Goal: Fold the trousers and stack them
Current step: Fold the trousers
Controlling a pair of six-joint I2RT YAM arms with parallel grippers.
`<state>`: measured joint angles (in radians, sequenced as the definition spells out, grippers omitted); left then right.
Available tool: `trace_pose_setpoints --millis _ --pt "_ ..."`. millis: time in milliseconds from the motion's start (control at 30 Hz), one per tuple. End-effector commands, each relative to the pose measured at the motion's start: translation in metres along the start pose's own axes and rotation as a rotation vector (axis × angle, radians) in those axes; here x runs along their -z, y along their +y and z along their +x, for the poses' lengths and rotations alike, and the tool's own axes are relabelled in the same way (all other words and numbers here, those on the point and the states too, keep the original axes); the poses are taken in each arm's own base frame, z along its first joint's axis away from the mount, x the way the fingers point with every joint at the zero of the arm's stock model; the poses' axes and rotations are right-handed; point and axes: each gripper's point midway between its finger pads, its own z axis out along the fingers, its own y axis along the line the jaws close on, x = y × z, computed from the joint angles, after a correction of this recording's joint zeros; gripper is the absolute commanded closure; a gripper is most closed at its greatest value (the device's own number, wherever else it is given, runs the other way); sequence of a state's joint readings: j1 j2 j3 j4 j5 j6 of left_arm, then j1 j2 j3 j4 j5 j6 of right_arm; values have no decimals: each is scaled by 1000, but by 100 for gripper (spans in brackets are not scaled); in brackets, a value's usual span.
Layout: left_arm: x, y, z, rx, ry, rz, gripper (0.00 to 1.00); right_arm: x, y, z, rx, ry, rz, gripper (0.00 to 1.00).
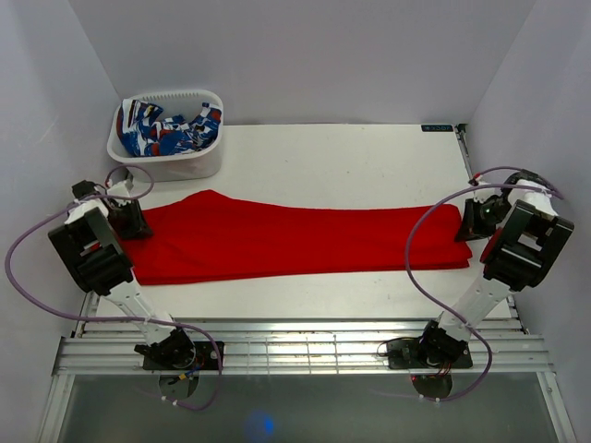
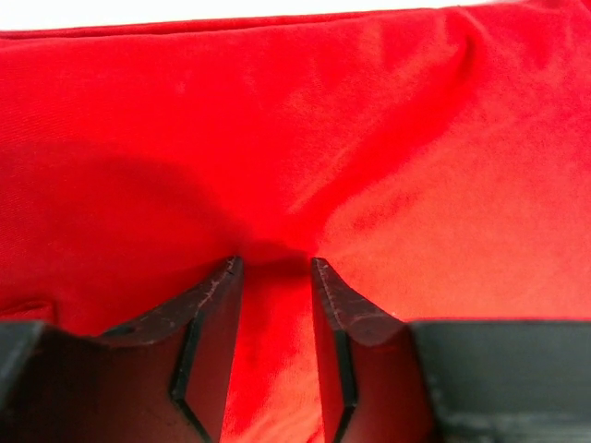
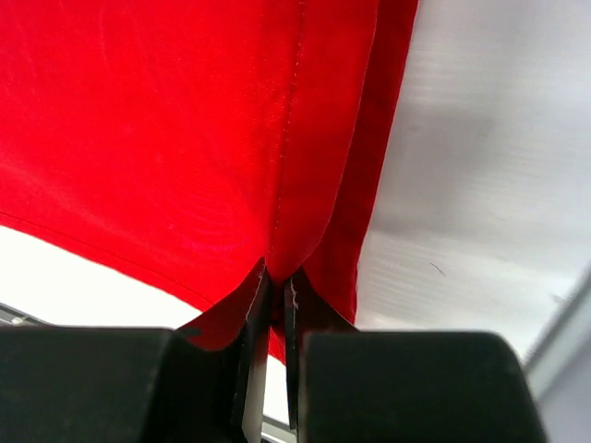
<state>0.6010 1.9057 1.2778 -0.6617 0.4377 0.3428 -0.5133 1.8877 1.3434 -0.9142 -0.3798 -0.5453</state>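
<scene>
Though flat, bright red trousers [image 1: 295, 242]

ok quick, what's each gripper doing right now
left gripper: jaws partly apart, trousers fabric bunched between them, grip cannot be told
right gripper: closed on the trousers' edge

At the upper left of my overhead view I see a white plastic basket [image 1: 172, 168] on the white table [image 1: 332, 152], holding a crumpled blue, white and red patterned cloth [image 1: 171, 129]. A ribbed metal rail [image 1: 305, 349] crosses the lower frame. A small dark label [image 1: 437, 127] sits at the table's upper right edge.
</scene>
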Motion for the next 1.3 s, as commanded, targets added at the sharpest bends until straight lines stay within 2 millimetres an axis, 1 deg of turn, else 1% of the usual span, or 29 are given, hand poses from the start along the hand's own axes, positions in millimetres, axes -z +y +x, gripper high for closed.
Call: trace_pose_setpoints --millis 0,67,100,133,167,200,233,267,300,333,367,400,433,467,500,533,567,633,733,867,900,1000,1033,1067,1100,1133,1167,1233,1267 --pt "12 -31 1 -47 -18 61 52 52 -25 -18 53 -99 111 92" --pt "21 -40 -2 -70 -46 77 48 65 -34 -16 50 -96 131 92" --pt "25 -46 -5 -81 -63 100 47 77 -42 -20 61 -113 149 92" --pt "29 -51 -6 -95 -76 117 44 82 -45 -21 63 -116 157 92" --pt "34 -56 -8 -104 -87 131 43 87 -45 -23 69 -125 159 92" --pt "44 -62 -11 -122 -113 142 42 93 -40 -24 77 -131 150 92" --pt "50 -72 -14 -139 -136 181 41 101 -35 -32 96 -158 140 92" --pt "53 -77 -12 -155 -145 197 36 103 -23 -39 101 -194 88 92" --pt "57 -82 -11 -167 -157 212 35 105 -6 -42 109 -193 45 92" --pt "65 -91 -14 -195 -186 229 34 109 5 -48 115 -210 19 92" --pt "67 -94 -12 -204 -191 234 34 108 19 -54 124 -230 -23 92" --pt "65 -99 -6 -216 -180 243 33 106 37 -58 156 -230 -43 92" --pt "66 -100 -5 -219 -182 239 33 103 44 -63 174 -236 -44 92" --pt "65 -100 -2 -215 -176 238 33 92 50 -57 158 -207 -50 92" --pt "64 -101 -1 -206 -172 238 33 84 61 -57 187 -192 -54 92" --pt "63 -100 1 -201 -166 238 33 78 60 -59 194 -191 -38 92" --pt "63 -100 2 -198 -165 237 33 69 58 -53 175 -162 -27 92" --pt "61 -99 2 -192 -163 235 33 63 50 -49 154 -132 -6 92" --pt "58 -98 3 -179 -152 236 33 64 25 -41 122 -108 72 92" --pt "48 -86 8 -164 -124 195 33 70 -22 -26 91 -73 202 92" --pt "41 -74 10 -160 -104 138 33 70 -35 -21 81 -62 219 92" --pt "28 -51 21 -140 -45 49 36 65 -59 -10 57 -23 260 92" --pt "18 -38 31 -120 8 5 38 63 -62 -8 63 -13 258 92" --pt "14 -30 34 -111 22 -17 44 59 -65 -5 58 -1 256 92" --pt "11 -19 38 -89 39 -46 48 53 -67 -4 55 9 246 92" --pt "2 -7 47 -68 85 -75 50 50 -67 -3 55 12 234 92" --pt "-2 0 51 -56 103 -88 53 46 -65 -4 49 8 217 92" --pt "-5 19 51 -20 122 -124 58 38 -64 -3 40 23 192 84" --pt "-13 29 59 1 159 -140 59 35 -65 -5 34 20 187 72"
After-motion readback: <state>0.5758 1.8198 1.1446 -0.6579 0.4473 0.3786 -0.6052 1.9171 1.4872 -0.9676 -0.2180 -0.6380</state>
